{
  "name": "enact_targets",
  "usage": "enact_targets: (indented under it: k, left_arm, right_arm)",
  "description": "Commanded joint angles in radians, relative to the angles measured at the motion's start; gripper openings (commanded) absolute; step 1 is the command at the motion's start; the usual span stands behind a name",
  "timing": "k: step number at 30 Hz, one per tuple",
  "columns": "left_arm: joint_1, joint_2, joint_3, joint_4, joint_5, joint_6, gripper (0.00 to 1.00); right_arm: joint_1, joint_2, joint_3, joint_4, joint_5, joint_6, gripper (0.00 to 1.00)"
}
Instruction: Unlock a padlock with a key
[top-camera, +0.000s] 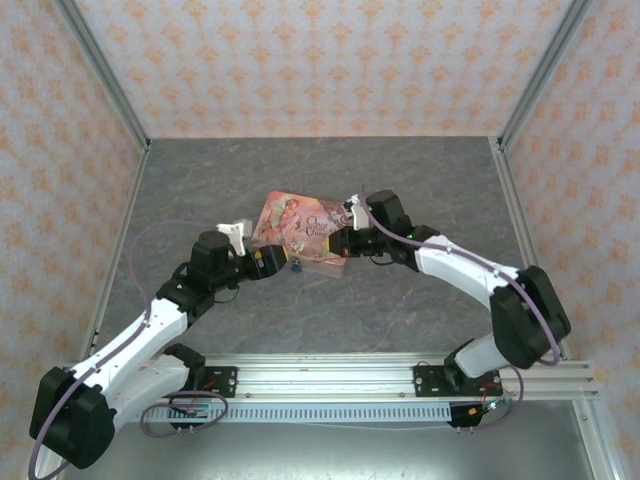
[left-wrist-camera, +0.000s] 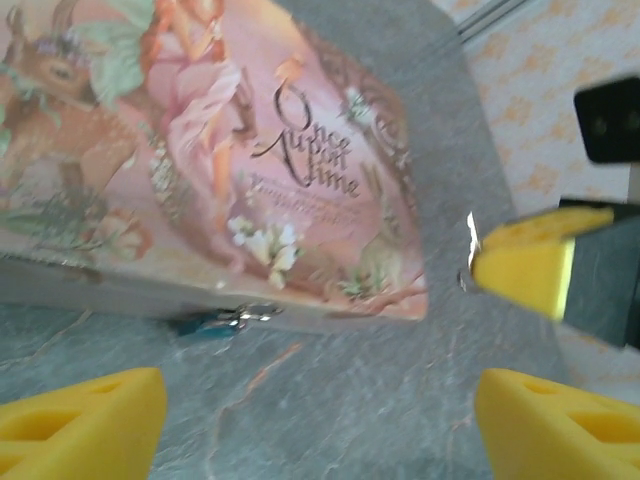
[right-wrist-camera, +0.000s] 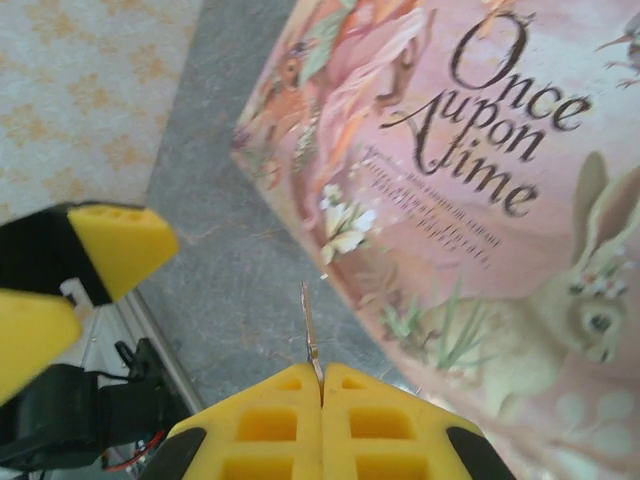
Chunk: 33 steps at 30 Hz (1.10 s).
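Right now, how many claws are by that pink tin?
2. The left claw, open, faces the pink tin from the near-left; the right claw, right of it, pinches a key.

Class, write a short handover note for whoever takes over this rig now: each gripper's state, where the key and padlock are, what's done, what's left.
Left gripper: open, empty, facing the pink tin's front wall.
Right gripper: shut on the key, its blade sticking out forward, just off the tin's corner.
Padlock: hangs on the tin's front wall; neither gripper touches it.
Done: key in grasp.
Left: insert key into padlock, turn, open it.
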Motion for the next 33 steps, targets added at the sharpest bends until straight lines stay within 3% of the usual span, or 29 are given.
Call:
enact_targets:
  k: [1,6,13,19,23,33]
  left_arm:
    - [0.001,-0.003,-0.032,0.020,-0.044,0.141,0.82]
    - [-0.033,0.049,-0.085,0.103,-0.069,0.198,0.83]
    - [-0.122,0.235,-0.057,0.219,-0.095,0.203,0.83]
    - [-0.171,0.330,-0.027,0.260,-0.214,0.225,0.82]
    - [-0.182,0.362,-0.033,0.300,-0.278,0.224,0.82]
    - [-0.200,0.474,-0.026,0.395,-0.321,0.249,0.73]
  right_arm:
    - [-0.016,0.042,0.058,0.058,-0.018,0.020,0.00]
    - [-0.039,0.104,0.064,0.079,-0.019,0.041,0.00]
    - [-0.052,0.141,0.037,0.074,0.035,0.059,0.00]
    - [-0.052,0.169,0.035,0.027,0.085,0.055,0.00]
    - [-0.050,0.187,0.038,0.010,0.096,0.052,0.00]
    - [-0.045,0.198,0.035,0.001,0.103,0.039,0.00]
